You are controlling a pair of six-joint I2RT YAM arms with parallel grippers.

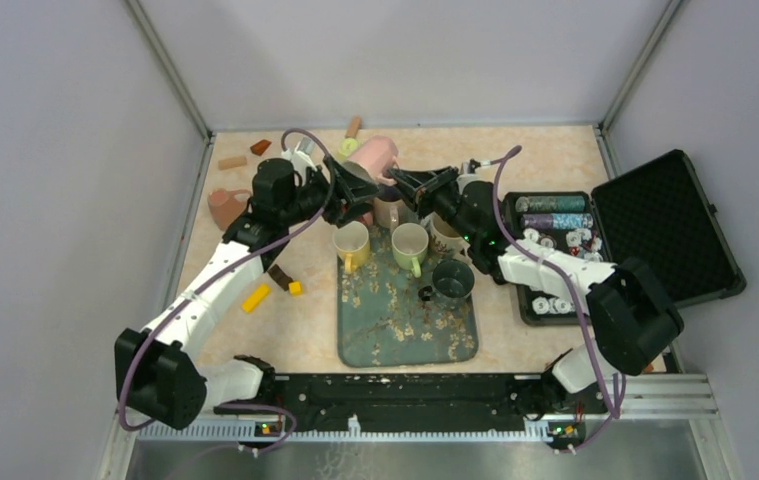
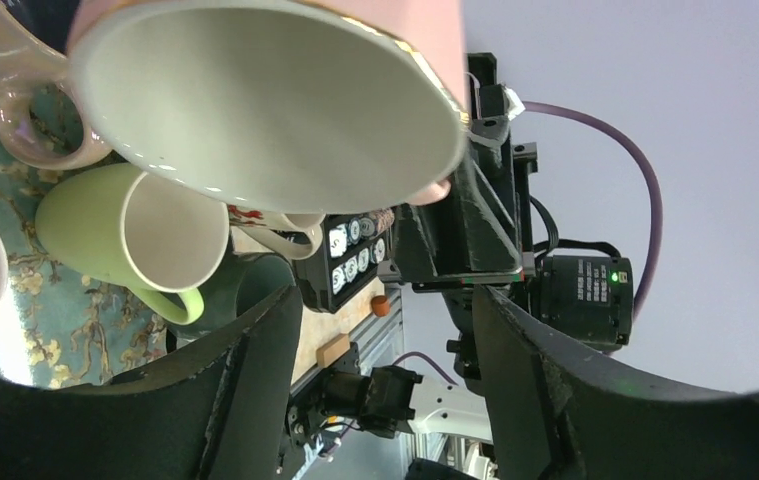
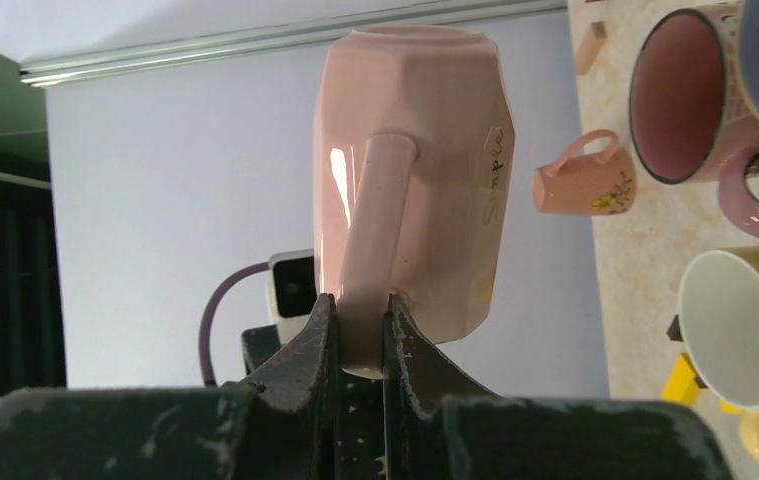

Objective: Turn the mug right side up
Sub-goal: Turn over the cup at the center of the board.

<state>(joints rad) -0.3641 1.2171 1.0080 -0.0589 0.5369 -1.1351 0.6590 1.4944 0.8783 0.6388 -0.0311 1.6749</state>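
Observation:
The pink mug hangs in the air over the back end of the tray, tipped onto its side. My right gripper is shut on its handle; in the right wrist view both fingers clamp the handle's end and the mug body stretches away from them. My left gripper is right beside the mug on its left. In the left wrist view the mug's open white mouth faces the camera just beyond my left gripper, which is open with nothing between its fingers.
A floral tray carries a yellow mug, a green mug, a dark mug and beige mugs at its back. An open black case lies at the right. A brown mug and small blocks lie at the left.

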